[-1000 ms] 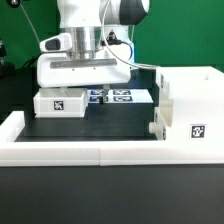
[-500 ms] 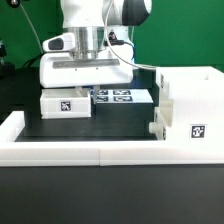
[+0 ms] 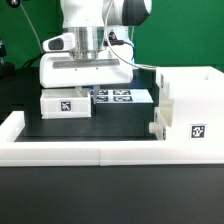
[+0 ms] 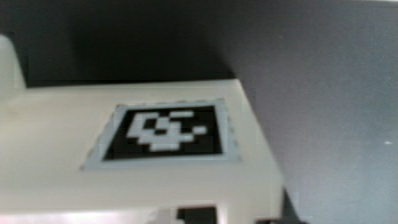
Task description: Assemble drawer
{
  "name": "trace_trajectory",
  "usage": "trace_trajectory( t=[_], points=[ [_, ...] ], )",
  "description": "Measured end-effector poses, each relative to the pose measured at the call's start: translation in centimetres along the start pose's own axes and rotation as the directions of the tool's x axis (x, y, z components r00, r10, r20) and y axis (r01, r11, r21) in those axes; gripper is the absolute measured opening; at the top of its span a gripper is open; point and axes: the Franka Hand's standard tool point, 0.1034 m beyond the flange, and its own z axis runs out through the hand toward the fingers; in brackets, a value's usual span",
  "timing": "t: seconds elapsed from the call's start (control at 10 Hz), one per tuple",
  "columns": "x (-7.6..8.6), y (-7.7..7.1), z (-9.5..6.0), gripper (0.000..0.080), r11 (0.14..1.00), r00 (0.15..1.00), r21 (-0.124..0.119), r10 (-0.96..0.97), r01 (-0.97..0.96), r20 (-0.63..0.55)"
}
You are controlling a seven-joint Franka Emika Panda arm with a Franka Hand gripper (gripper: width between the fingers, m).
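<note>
A small white open-top tray (image 3: 66,103) with a black-and-white tag on its front sits at the exterior view's left, on the black mat. My gripper (image 3: 84,92) comes straight down onto the tray's back right edge; one finger is hidden behind the tray wall, the other shows just outside the tray's right end. The wrist view is filled by the tray's white wall (image 4: 71,110) and its tag (image 4: 166,132), very close. The tall white casing (image 3: 190,95) stands at the exterior view's right, with a tag low on its front. A small white piece (image 3: 156,129) sits against its left side.
The marker board (image 3: 125,97) lies flat behind the tray, right of my gripper. A long low white border rail (image 3: 70,150) runs along the front and up the left side. The black mat (image 3: 110,122) lies between tray and casing.
The tray and my gripper shifted together a little toward the exterior view's right between one second and half a second ago. Since then nothing has moved.
</note>
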Motion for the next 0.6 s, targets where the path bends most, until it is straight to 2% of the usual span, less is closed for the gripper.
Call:
trace_trajectory(
  t=[0.2,0.4,0.6],
  points=[
    [0.0,-0.2,-0.2,0.0041,1.000,1.000,0.005,-0.026,0.026,0.007],
    [1.1,-0.5,-2.1,0.0041,0.992,0.992,0.015,-0.124,0.124,0.020],
    [2.6,-0.9,-3.4,0.0041,0.982,0.982,0.027,-0.188,0.187,0.026]
  ],
)
